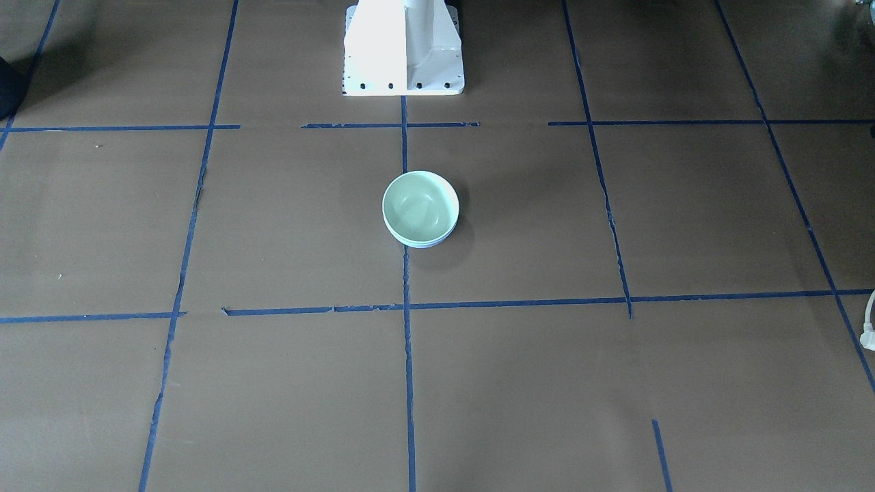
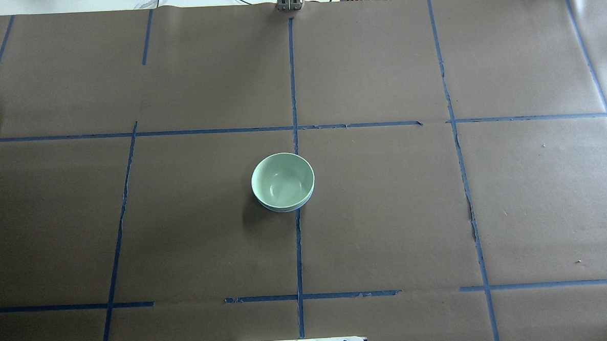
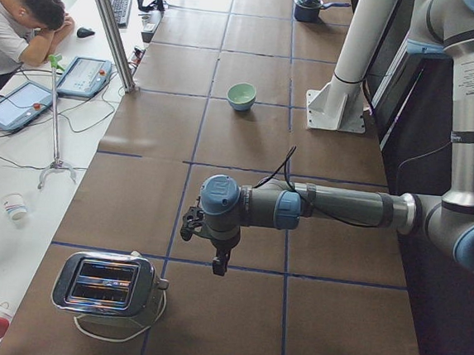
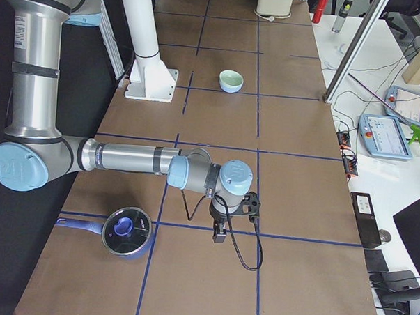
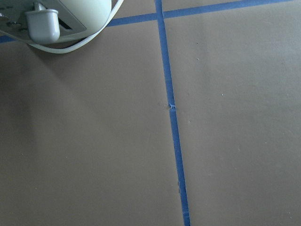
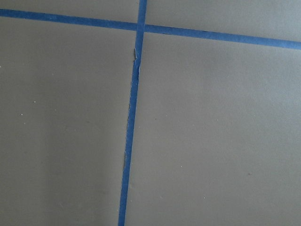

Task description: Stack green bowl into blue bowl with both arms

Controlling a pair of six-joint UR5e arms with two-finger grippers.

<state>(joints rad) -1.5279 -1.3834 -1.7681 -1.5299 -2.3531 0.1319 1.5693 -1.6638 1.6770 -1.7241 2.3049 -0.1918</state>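
Observation:
The green bowl (image 1: 418,205) sits upright inside the blue bowl (image 1: 422,244) at the table's middle, just in front of the pedestal. Only a thin blue rim shows beneath it. The stack also shows in the overhead view, green bowl (image 2: 282,180) over blue rim (image 2: 284,209). Both arms are far from the bowls. My left gripper (image 3: 219,266) hangs over the table near the toaster, seen only in the left side view. My right gripper (image 4: 219,236) hangs near the pot, seen only in the right side view. I cannot tell whether either is open or shut.
A silver toaster (image 3: 105,284) stands at the table's left end, its cord in the left wrist view (image 5: 70,47). A blue pot with a dark glass lid (image 4: 126,230) sits at the right end. The white pedestal (image 1: 403,48) stands behind the bowls. An operator (image 3: 18,25) sits beside the table.

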